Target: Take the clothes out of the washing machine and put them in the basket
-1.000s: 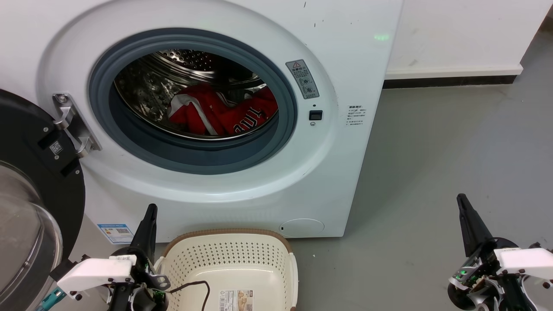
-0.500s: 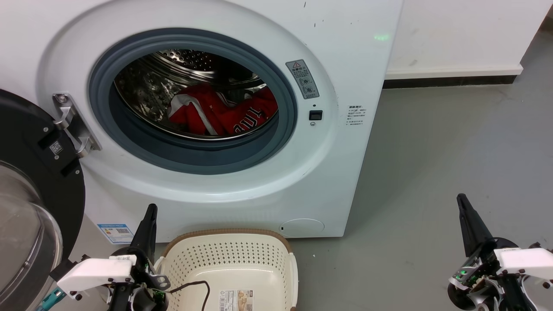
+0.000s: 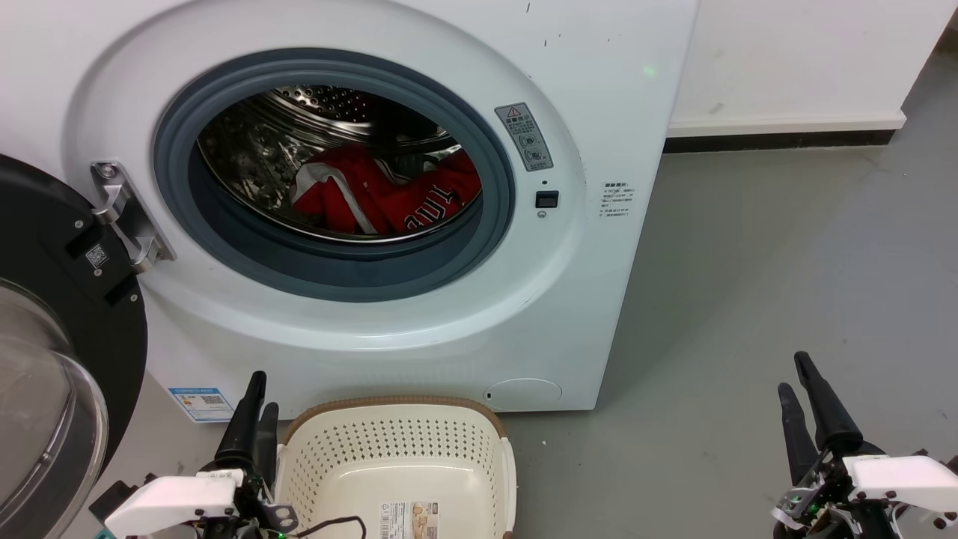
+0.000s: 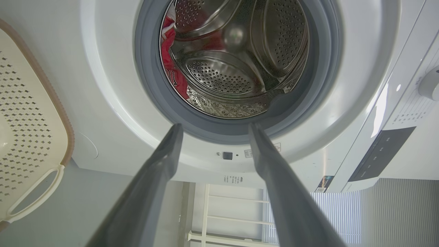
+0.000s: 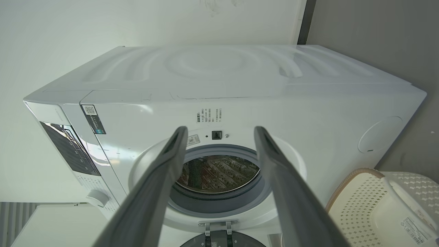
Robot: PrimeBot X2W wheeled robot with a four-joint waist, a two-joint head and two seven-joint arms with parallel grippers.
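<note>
Dark fingers [image 3: 241, 427] have parted since a moment ago: the left pincer [image 3: 262, 393] and right pincer [image 3: 793, 374] now stand released and empty, likely readying a reach. Beyond them the basket [image 3: 397, 402] waits empty before the washing machine [image 3: 599, 112]. The head view shows the red clothes [image 3: 374, 198] heaped in the drum [image 3: 254, 150]; the left wrist view catches just a red sliver but makes the spread jaws plain.
</note>
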